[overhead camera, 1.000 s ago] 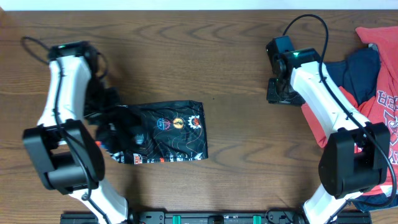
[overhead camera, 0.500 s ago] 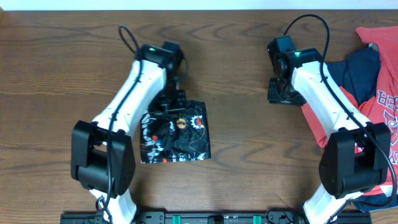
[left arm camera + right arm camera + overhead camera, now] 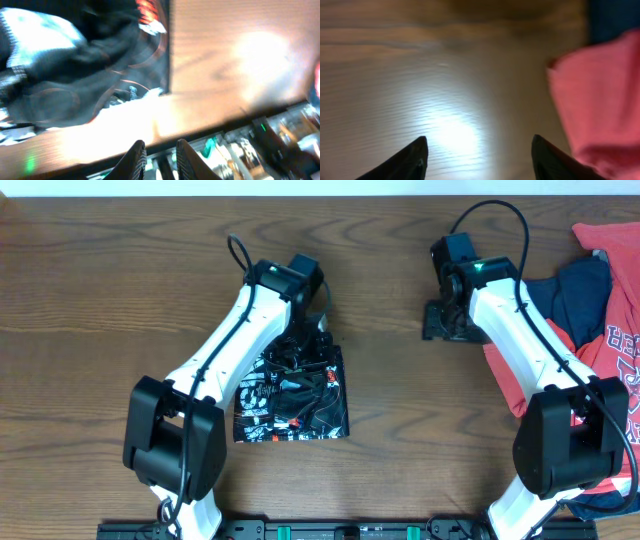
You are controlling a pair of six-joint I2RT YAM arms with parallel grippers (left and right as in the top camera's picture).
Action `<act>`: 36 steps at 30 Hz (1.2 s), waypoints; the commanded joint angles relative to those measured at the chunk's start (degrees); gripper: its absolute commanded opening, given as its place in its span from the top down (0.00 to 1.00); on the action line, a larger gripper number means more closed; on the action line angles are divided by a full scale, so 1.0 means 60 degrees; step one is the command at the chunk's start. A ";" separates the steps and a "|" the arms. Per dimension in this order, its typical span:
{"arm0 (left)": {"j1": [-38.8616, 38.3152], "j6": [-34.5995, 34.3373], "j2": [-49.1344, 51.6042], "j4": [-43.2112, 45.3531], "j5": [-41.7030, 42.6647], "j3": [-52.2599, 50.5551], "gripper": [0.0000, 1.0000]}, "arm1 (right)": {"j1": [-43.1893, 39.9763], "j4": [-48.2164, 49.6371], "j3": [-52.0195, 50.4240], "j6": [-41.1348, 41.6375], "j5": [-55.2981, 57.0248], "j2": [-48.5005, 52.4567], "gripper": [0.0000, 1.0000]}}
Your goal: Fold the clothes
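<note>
Hovering at the jersey [image 3: 320, 416] edge, left jaws stand barely apart — right jaws wide over bare table [image 3: 410, 420].

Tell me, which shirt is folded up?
The black jersey, a neat rectangle mid-table. The red shirt and navy shirt lie crumpled at the right edge.

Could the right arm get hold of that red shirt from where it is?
Probably yes: the right gripper is open over bare table, with the red shirt just beside it, nothing between.
</note>
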 commanded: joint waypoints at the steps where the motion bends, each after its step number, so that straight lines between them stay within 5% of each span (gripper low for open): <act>1: 0.0787 0.1461 -0.0437 -0.0219 0.0871 0.0262 0.78 | 0.0113 0.0375 0.0011 -0.1698 -0.2663 -0.0208 0.35; 10: 0.4200 0.1107 -0.0998 0.0393 -0.0929 0.0208 0.76 | 0.1603 0.1268 0.0011 -0.3388 -0.4648 -0.0208 0.33; 14: 0.5056 0.0827 -0.0980 0.1508 -0.0925 -0.0138 0.66 | 0.2765 0.2065 0.0007 -0.3512 -0.4965 -0.0182 0.32; 26: 0.5311 0.0441 -0.0958 0.2328 -0.1676 -0.1657 0.54 | 0.5847 0.2976 0.0007 -0.2954 -0.3745 0.0787 0.28; 36: 0.5319 0.0444 -0.0962 0.2572 -0.1676 -0.2131 0.54 | 0.6706 0.3504 0.0007 -0.2699 -0.2597 0.1639 0.31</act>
